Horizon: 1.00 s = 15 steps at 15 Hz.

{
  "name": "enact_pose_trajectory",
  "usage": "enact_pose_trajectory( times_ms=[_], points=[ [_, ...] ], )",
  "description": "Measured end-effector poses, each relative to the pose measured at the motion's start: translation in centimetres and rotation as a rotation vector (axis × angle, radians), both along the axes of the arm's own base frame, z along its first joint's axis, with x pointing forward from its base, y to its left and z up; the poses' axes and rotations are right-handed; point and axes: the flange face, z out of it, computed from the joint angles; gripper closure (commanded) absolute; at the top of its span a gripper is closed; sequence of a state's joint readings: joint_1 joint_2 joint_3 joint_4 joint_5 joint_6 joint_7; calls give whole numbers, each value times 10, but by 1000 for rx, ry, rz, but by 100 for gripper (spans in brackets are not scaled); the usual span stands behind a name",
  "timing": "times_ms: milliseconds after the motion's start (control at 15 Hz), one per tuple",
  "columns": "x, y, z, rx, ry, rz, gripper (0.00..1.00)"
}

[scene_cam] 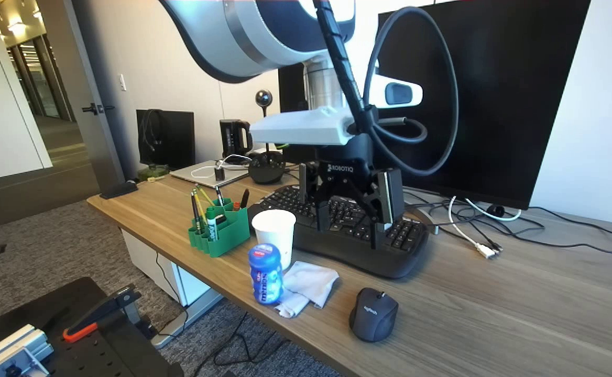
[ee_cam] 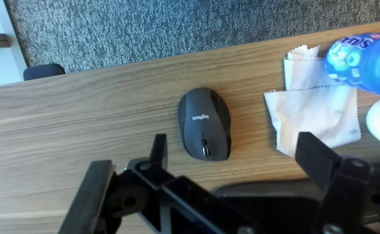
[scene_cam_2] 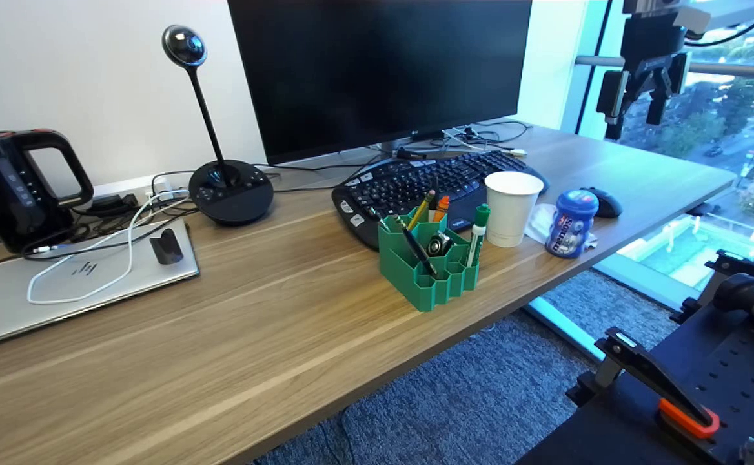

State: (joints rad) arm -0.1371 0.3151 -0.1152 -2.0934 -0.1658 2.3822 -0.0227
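My gripper (scene_cam: 349, 231) is open with nothing between its fingers, up in the air above the desk. It also shows in an exterior view (scene_cam_2: 634, 123) and in the wrist view (ee_cam: 234, 144). In the wrist view a dark grey mouse (ee_cam: 204, 125) lies just ahead of the fingers, apart from them. A folded white cloth (ee_cam: 317, 113) lies beside it, partly hidden by one finger. A blue gum bottle (scene_cam: 265, 275) stands upright at the cloth's edge, near a white paper cup (scene_cam: 274, 230). The black keyboard (scene_cam: 348, 251) lies below the gripper, partly hidden by it.
A green pen holder (scene_cam_2: 409, 271) with pens stands near the desk's front edge. A large monitor (scene_cam_2: 383, 71) rises behind the keyboard. Loose cables (scene_cam: 547, 230), a camera stand (scene_cam_2: 232, 190), a laptop (scene_cam_2: 93, 271) and a kettle (scene_cam_2: 12, 187) are farther off. A black cart (scene_cam_2: 693, 361) stands in front.
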Motion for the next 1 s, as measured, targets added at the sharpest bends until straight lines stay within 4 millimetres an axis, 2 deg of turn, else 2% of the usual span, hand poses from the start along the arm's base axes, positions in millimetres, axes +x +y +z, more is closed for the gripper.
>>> enact_pose_trajectory(
  times_ms=[133,1000],
  points=[
    [2,-8,1,-6,-19,-10,0],
    [1,-6,-3,-6,-12,-12,0]
  ],
)
